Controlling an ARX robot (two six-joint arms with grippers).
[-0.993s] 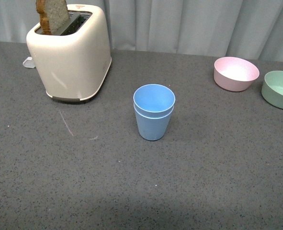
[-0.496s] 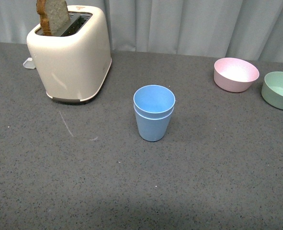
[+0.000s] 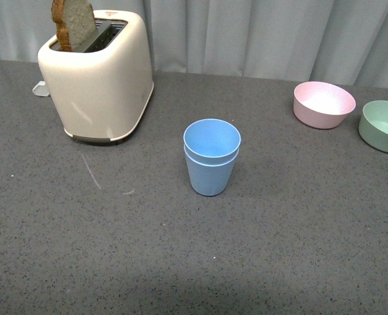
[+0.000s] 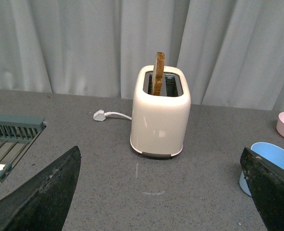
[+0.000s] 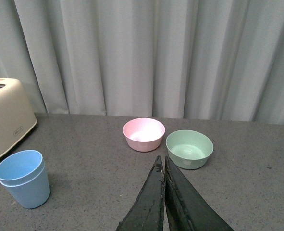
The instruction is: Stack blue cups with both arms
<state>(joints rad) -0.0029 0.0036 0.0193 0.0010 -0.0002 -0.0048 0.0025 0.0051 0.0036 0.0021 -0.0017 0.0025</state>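
Cups nested mid-frame; left gripper spread wide, right gripper closed, both empty; tipping risk if bumped.

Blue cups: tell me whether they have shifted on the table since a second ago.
No. The blue cups sit nested, same gap to the toaster; everything slid down together slightly, so the camera moved.

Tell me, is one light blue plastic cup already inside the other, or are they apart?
Nested. The two light blue plastic cups stand upright as one stack: two rims show, one just above the other.
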